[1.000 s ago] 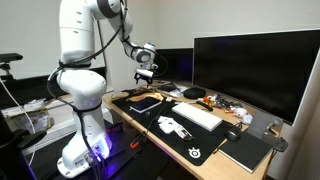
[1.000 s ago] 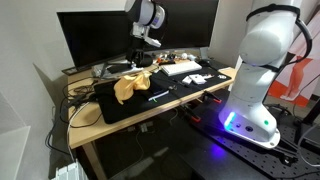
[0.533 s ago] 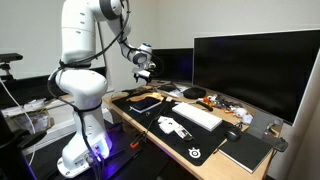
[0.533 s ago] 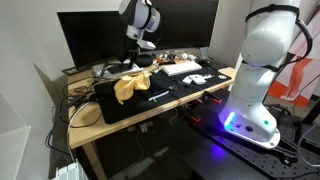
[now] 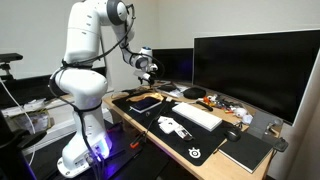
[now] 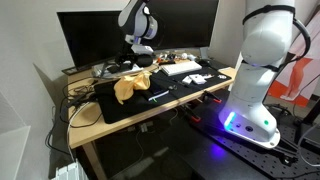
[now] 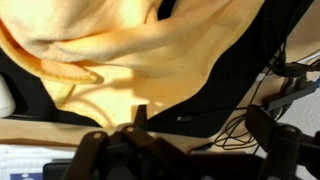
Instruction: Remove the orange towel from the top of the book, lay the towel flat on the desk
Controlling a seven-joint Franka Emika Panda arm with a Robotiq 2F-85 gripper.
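Note:
The orange towel point(image 6: 130, 85) lies crumpled at the end of the black desk mat, and it fills the top of the wrist view point(image 7: 110, 45). The book point(image 5: 150, 104) shows as a thin dark rectangle with a pale edge. In the view with the towel it lies beside the cloth. My gripper point(image 6: 137, 58) hangs open above the towel, apart from it, with nothing between its fingers. In the wrist view the gripper point(image 7: 200, 125) has its dark fingers point(image 7: 265, 128) along the bottom, over the mat and cables.
A large monitor point(image 5: 255, 70) stands behind the desk. A white keyboard point(image 5: 197, 115) and a white object with black marks point(image 5: 172, 125) lie on the mat, a dark grey notebook point(image 5: 245, 150) beside it. Cables point(image 7: 290, 85) trail beside the towel.
The arm has moved only a little, keeping the open gripper over the towel. The towel and book have not moved.

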